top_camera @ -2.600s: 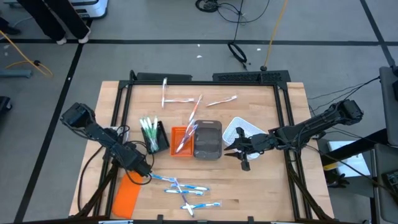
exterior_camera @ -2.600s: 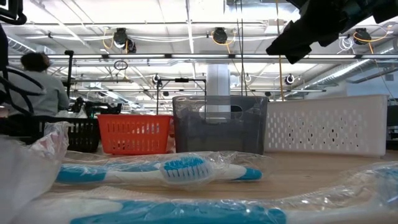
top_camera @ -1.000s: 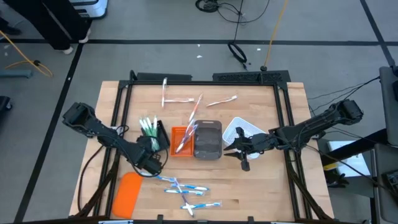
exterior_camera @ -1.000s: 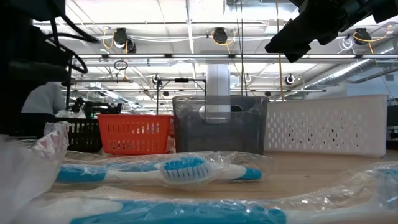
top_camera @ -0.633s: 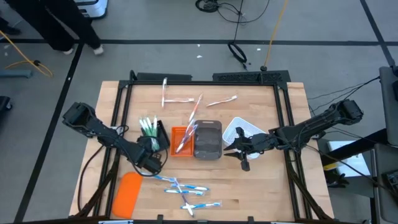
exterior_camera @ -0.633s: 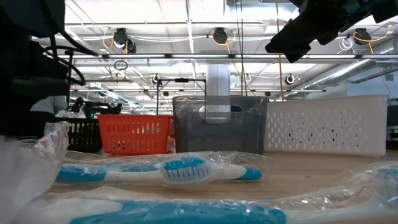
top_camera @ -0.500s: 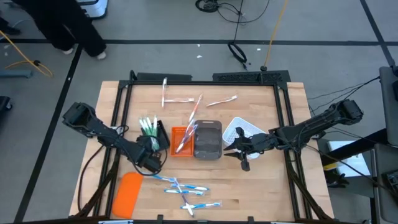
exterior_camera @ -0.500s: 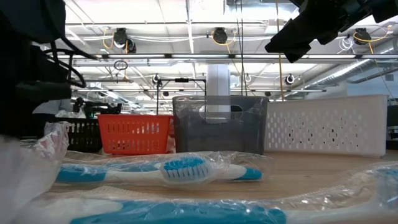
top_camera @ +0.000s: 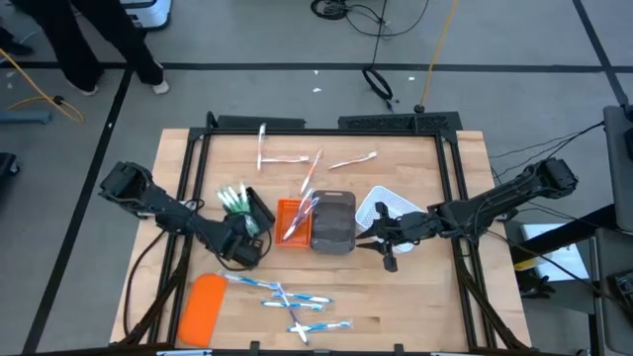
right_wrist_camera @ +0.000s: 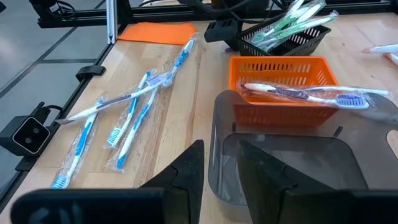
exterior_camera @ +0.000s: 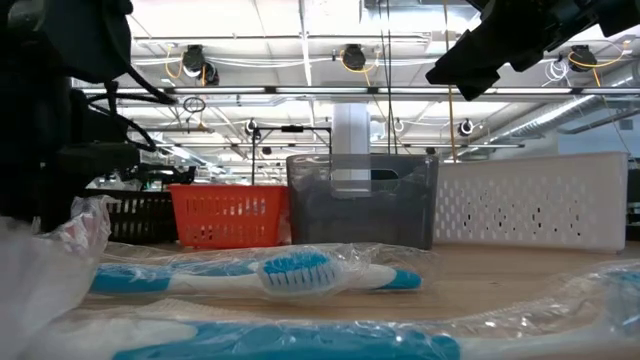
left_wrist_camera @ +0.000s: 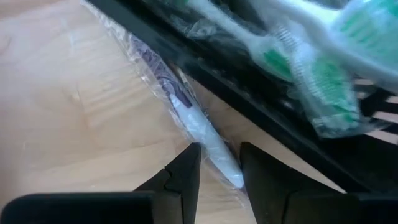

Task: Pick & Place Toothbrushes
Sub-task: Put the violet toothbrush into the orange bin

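The left gripper sits low over the table beside the black tray; its two fingers stand a little apart, straddling the tip of a pale wrapped toothbrush that lies on the wood just against the tray's wall; the pads flank the handle, but whether they pinch it I cannot tell. Inside that tray lie green-white toothbrushes, also in clear film.

The right gripper waits above the grey tray, fingers slightly parted and holding nothing; just beyond it the orange tray carries purple-white toothbrushes, and beside the grey tray stands the white tray.

Blue-white toothbrushes lie scattered at the near edge beside an orange slab; pink-white ones lie at the far side.

By my judgement each brush is very light, stiff and thin, and the loose film will be slippery and may slide over the handle; the sound hold is across the handle near mid-length, pads squeezing the narrow sides; a grip at the tip would let it swing or slip.
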Robot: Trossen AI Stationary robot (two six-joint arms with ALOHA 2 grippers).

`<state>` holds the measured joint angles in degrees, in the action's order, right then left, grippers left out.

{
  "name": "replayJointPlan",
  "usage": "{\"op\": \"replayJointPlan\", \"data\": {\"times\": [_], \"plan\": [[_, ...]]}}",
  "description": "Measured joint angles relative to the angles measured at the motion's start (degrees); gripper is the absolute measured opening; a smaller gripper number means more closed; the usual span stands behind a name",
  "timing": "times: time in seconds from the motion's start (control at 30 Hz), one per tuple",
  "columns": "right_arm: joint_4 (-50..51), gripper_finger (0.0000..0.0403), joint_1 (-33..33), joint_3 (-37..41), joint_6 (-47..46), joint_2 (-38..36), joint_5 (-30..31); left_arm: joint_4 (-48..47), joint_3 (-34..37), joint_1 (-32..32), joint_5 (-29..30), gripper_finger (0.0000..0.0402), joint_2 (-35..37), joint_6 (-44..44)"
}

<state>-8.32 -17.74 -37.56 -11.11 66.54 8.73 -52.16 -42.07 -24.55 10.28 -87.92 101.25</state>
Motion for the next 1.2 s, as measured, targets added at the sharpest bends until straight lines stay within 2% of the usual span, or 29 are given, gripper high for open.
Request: {"op": "replayJointPlan", "data": {"times": [0.1, 0.27, 0.3, 0.5, 0.67, 1.0, 1.2], "plan": [[0.0, 0.0086, 0.0, 0.0, 0.0, 0.0, 0.0, -0.1, 0.3, 0.6, -2.4, 0.0104, 0.1, -0.1], [0.0, 0.0086, 0.0, 0.0, 0.0, 0.0, 0.0, -0.4, 0.4, 0.1, -3.8, 0.0019, 0.1, -0.8], [0.0, 0.0086, 0.0, 0.0, 0.0, 0.0, 0.0, -0.4, 0.4, 0.0, -3.8, 0.0012, 0.1, -0.8], [0.0, 0.0086, 0.0, 0.0, 0.0, 0.0, 0.0, -2.8, -0.1, -0.7, -4.5, 0.0009, 0.0, 0.4], [0.0, 0.0086, 0.0, 0.0, 0.0, 0.0, 0.0, -10.2, -2.6, -1.0, -5.2, 0.0010, -0.1, 1.4], [0.0, 0.0086, 0.0, 0.0, 0.0, 0.0, 0.2, -24.6, -11.8, -2.1, 1.0, 0.0005, -0.1, 2.8], [0.0, 0.0086, 0.0, 0.0, 0.0, 0.0, 0.2, -25.7, -18.1, -2.7, 9.9, 0.0006, -0.1, 0.0]]}}
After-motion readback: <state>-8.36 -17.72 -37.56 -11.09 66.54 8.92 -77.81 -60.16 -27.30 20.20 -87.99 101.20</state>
